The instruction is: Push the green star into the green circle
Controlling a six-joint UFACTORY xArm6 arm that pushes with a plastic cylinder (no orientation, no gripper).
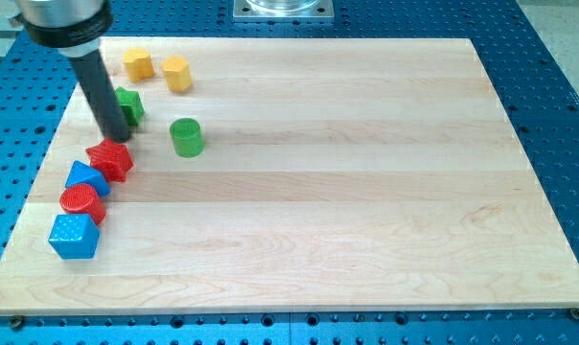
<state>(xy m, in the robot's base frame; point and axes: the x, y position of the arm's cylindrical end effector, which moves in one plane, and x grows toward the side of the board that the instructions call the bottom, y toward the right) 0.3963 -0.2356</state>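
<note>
The green star (129, 103) lies near the top left corner of the wooden tabletop (366, 192), partly hidden behind the dark rod, and the green circle (186, 137) stands a little to the view's right and slightly lower, apart from it. My tip (118, 140) sits just below the star on its lower left side, right against the upper edge of the red star (110, 159); whether it touches the green star I cannot tell. There is no pincer on this arm, only the rod, so nothing is being held. The star looks like a small, light, stiff plastic block that should slide easily on smooth wood, but its points make it likely to spin if pushed off centre. I judge the best contact is on its left face, opposite the circle, pushing through its middle. Two yellow blocks (139, 64) (176, 73) sit above, and a blue block (85, 177), red cylinder (81, 201) and blue cube (74, 236) trail down the left.
</note>
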